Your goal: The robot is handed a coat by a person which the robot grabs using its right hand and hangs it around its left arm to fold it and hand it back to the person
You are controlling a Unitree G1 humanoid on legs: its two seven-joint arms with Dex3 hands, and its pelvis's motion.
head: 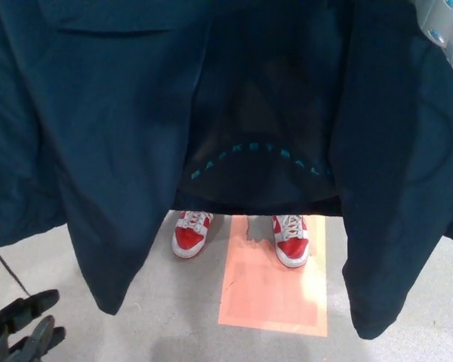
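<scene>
Navy coat (136,136) hung across pretty much the whole view, front flaps dangling over a grey floor (158,317). A person's red-and-white sneakers (189,235) stood behind it, one on an orange floor patch (272,290), the other just beside it. Left hand (19,328) sat bottom left, fingers apart, holding nothing. Right hand was out of shot, only some silver arm (442,23) showed.

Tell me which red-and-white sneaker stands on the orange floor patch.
The red-and-white sneaker at picture right: it stands on the orange rectangular floor patch, while the other sneaker stands on grey floor beside it.
</scene>
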